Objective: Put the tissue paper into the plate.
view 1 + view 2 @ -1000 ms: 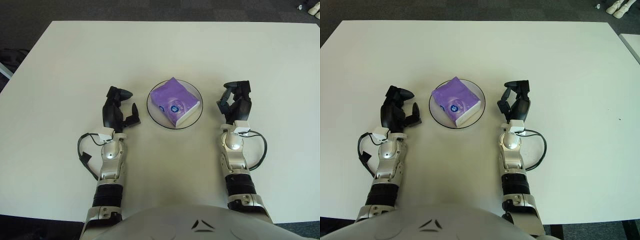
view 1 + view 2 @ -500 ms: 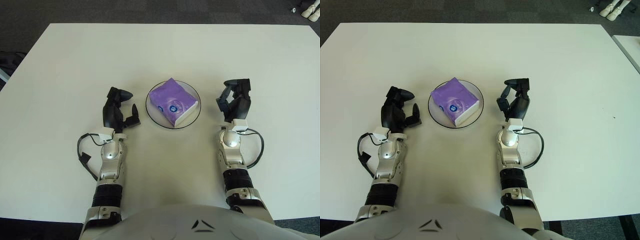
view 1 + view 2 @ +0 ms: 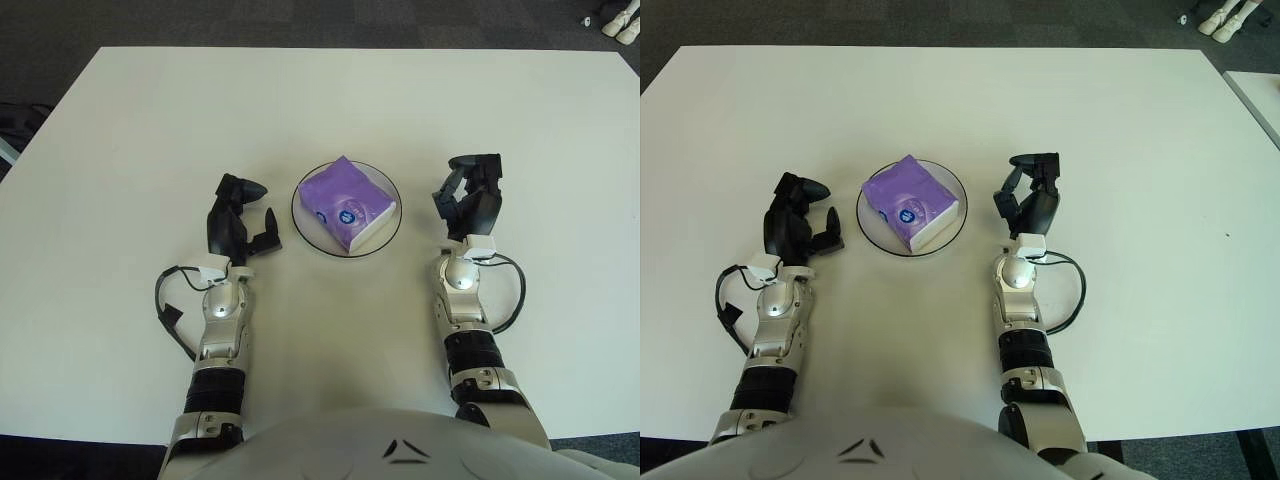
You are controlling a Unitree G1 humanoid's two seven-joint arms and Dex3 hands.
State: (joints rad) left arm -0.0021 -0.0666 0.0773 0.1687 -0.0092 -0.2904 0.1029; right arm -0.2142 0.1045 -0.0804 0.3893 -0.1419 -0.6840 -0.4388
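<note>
Left eye view first: a white table (image 3: pixel 130 130) is seen from above, and the purple tissue paper (image 3: pixel 347 203) pack is found lying inside the plate (image 3: pixel 310 228), a shallow clear dish with a dark rim set near the middle of the table. The pack is turned at an angle to the table edges, its white side facing the robot and a small round blue mark shown on its top face. Nothing is gripped on either side. The left hand (image 3: pixel 238 217) is held just to the left of the plate, apart from it, its dark fingers loosely parted and nothing between them. The right hand (image 3: pixel 470 196) is placed to the right of the plate, a little farther off, fingers relaxed and partly bent, holding nothing. Both forearms are stretched forward over the table from the near edge, with a black cable looped beside each wrist. Dark carpet is seen beyond the far edge of the table
</note>
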